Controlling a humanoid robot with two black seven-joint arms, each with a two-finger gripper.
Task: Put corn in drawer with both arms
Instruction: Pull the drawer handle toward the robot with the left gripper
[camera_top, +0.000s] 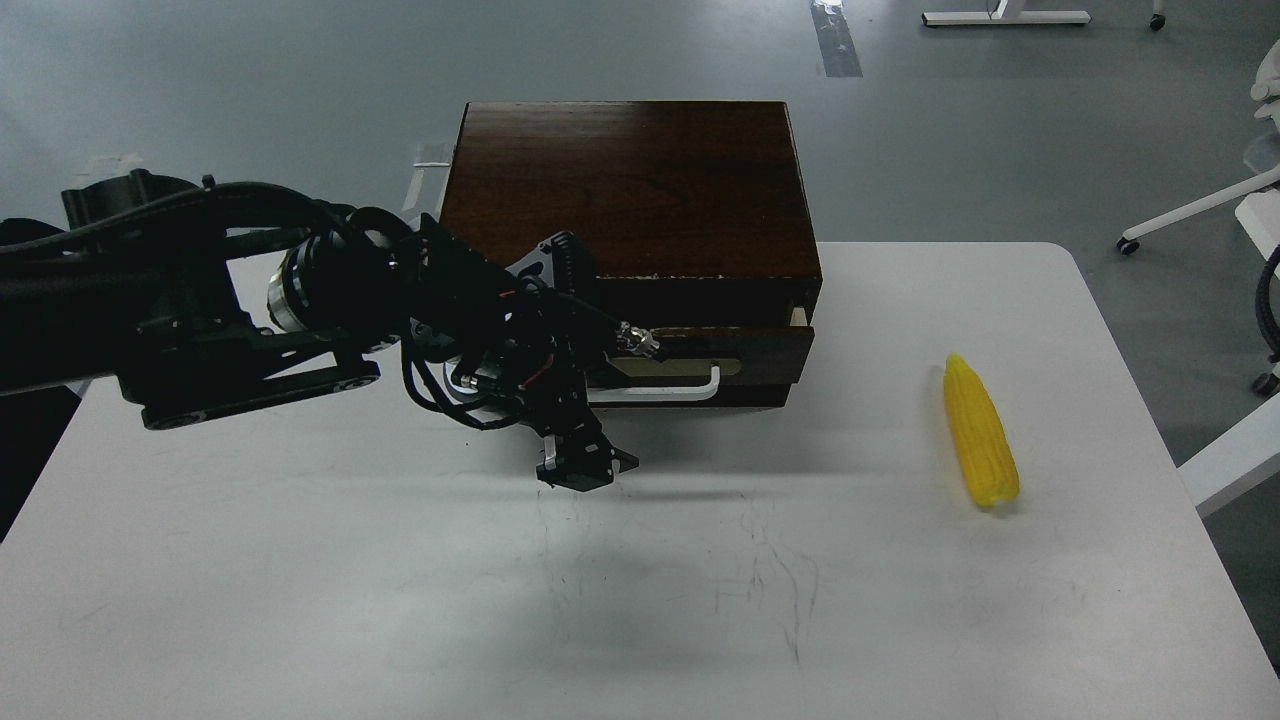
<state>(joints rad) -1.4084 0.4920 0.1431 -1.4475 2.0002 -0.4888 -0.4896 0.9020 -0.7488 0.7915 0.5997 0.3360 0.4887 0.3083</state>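
Observation:
The corn (980, 432) lies on the white table (300, 600) at the right, pointed end away from me, nothing touching it. The dark brown box (630, 185) stands at the table's back middle. Its drawer (745, 345) is pulled out a little, with a pale inner side showing at its right end. My left gripper (592, 398) is at the left end of the white bar handle (690, 388) and is open; the fingers are dark and partly hidden among cables. My right gripper is out of view.
My left arm (180, 310) spans the table's left side in front of the box. Scuff marks cross the table's middle. White chair legs (1190, 215) stand on the floor beyond the right edge.

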